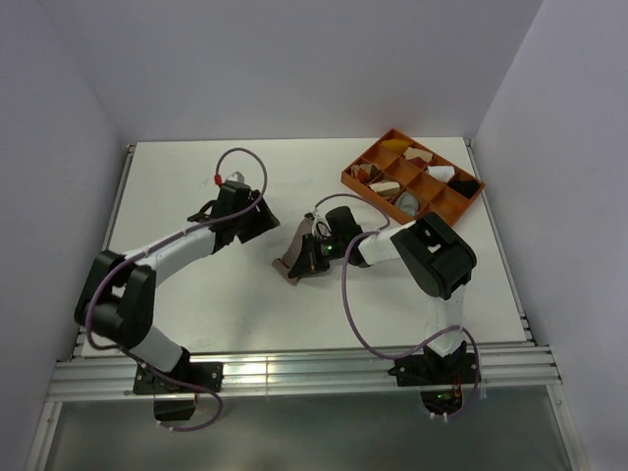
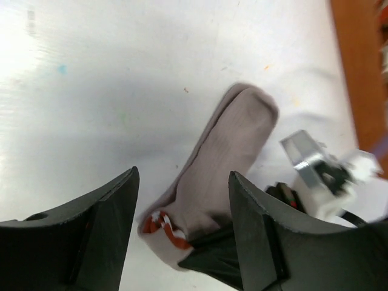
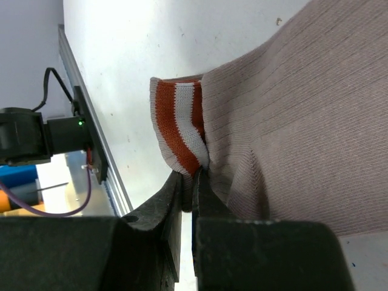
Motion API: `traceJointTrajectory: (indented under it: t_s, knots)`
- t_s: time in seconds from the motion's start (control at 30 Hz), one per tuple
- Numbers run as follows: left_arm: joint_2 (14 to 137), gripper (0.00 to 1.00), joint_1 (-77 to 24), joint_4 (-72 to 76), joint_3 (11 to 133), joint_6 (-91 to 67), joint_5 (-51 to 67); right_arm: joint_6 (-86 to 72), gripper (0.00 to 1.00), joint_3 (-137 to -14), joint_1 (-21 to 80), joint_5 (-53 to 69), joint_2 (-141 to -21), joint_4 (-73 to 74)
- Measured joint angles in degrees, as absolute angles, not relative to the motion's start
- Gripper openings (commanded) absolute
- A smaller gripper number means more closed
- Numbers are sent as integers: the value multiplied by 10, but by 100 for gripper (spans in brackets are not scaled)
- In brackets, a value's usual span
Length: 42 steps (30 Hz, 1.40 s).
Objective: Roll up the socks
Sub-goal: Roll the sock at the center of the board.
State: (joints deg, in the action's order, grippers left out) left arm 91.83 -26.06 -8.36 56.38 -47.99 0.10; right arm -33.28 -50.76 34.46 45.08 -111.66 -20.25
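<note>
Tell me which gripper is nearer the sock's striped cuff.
Right. The right gripper is shut on the pinkish-tan sock at its cuff; the left gripper stands open, apart from it.

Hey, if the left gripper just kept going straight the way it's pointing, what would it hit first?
The left gripper would most likely meet the pinkish-tan sock near its striped cuff, which the right gripper pinches; depth is unclear.

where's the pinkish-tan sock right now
In the top view the pinkish-tan sock lies mid-table between the two grippers, short of the orange tray. The right gripper pinches its red-and-white cuff, and the left gripper stands open beside it.
</note>
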Motion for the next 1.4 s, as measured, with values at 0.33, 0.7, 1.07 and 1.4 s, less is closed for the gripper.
traceJointTrajectory:
  t_s: [0.33,0.7,1.07,1.4]
  knots:
    - [780,63,-259,16,355,-583,21,-349,0,-533,343,462,-1137,-194]
    - [797,58,-282,133,278,-627,51,-360,0,-548,343,473,-1151,-188]
    - [846,47,-282,179,274,-640,47,-374,0,-556,341,484,-1163,-193]
    - [861,16,-283,185,277,-644,46,-377,9,-556,339,484,-1165,-197]
